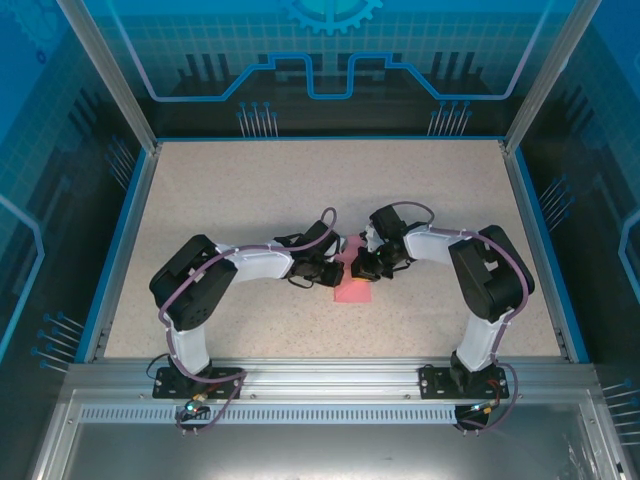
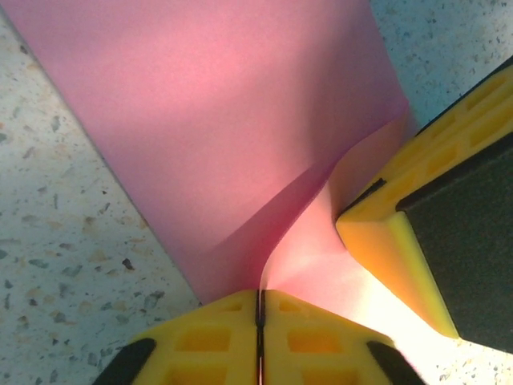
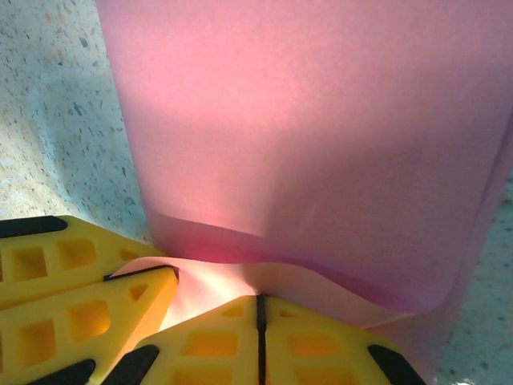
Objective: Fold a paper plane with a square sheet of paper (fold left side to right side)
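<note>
L gripper [image 1: 338, 272] & R gripper [image 1: 362, 268] meet tip to tip near the ctr of the table [image 1: 200, 200] in the top view, both arms bent inward from their bases at the near edge. Pink sheet [image 1: 352, 291] lies on the table right under them. Its near part shows below the two heads; more of it shows between & beyond them. Jaw state is too small to read from up here.

Left wrist view: L gripper [image 2: 259, 298] has its yellow fingers pressed flat together, just a hairline seam btw them. The pink sheet [image 2: 224, 120] runs straight into that seam, pinched at its edge. Sheet spreads away from the tips across the speckled table, w/ a curl of paper lifting off the flat layer by the pinch. One of R gripper's fingers [image 2: 393, 233] comes in from the right, against the lifted paper, just beside L's tips.

Right wrist view: R gripper [image 3: 259, 309] is likewise clamped, fingers tight together, sheet edge caught in the seam. Paper here is doubled: an upper layer bowed over a lower one, the bend rounded, not pressed flat. L gripper [image 3: 160, 271] sits at lower left, fingers closed on each other, tips at the same paper edge, just beside R's tips. Speckled table shows at left & far right.
</note>
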